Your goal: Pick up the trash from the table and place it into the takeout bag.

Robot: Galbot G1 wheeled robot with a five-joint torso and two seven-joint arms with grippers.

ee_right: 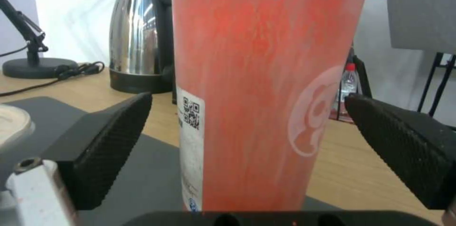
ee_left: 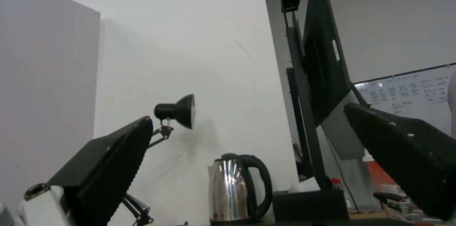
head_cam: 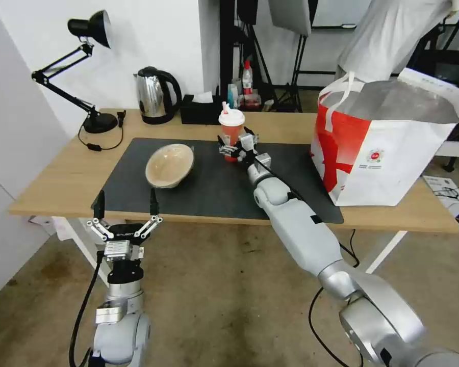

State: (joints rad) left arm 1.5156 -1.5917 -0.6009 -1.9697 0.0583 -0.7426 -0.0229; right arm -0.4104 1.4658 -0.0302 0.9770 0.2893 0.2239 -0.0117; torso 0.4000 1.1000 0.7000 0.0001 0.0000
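Cup grab lined up, bag waiting on the right

Light-wood table [head_cam: 76, 178] against a white wall, dark grey mat [head_cam: 214, 188] across the middle, steel kettle [head_cam: 155, 94] and desk lamp [head_cam: 86, 30] at the back. On the mat: a beige bowl [head_cam: 169, 164] sitting upright toward the left, and the red drink cup [head_cam: 231, 130] with its white lid standing upright near the mat's far edge. The takeout bag [head_cam: 382, 142] sits at the table's right end, mouth open, foil lining showing.

The right gripper [head_cam: 238, 149] is stretched out long and low over the mat, forearm nearly straight, and its jaws stand wide open on either side of the cup's lower half. From the right wrist view the cup [ee_right: 256, 87] fills the gap between the two black pads [ee_right: 107, 144], neither looks to be touching yet.

How I'd do this bit: close evenly around the middle of the cup, not too hard since a thin plastic cup will likely squash and pop the lid. Keep it upright on the lift in case there's liquid left, then clear the bag's rim and handles before lowering in.

The left gripper [head_cam: 125, 214] is parked in front of the near table edge, pointing up, jaws spread wide and holding nothing
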